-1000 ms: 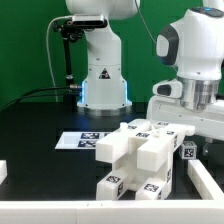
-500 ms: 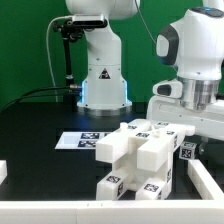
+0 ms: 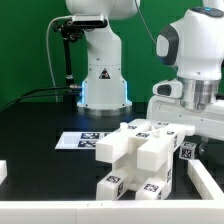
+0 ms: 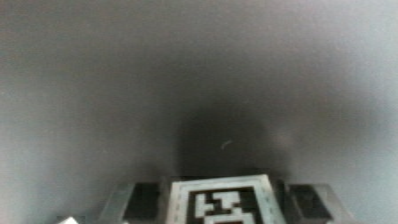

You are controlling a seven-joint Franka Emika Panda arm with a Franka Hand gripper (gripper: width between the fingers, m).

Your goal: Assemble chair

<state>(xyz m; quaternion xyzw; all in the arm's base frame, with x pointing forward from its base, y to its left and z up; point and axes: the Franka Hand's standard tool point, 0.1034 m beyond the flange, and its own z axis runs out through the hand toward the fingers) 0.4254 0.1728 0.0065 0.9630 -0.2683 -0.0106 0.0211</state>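
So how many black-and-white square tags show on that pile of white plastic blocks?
More than 5 tags on the white plastic blocks, exterior view: several low in front, some on the exterior view's right, some on top. Others may be hidden.

I count two white robot arms, one thin flat white marker board and one black surface.

White blocky plastic chair parts: one cluster, its pieces too overlapped for a firm count.

Black-and-white square tags on that cluster: at least four.

Wrist view: one close-up tag.
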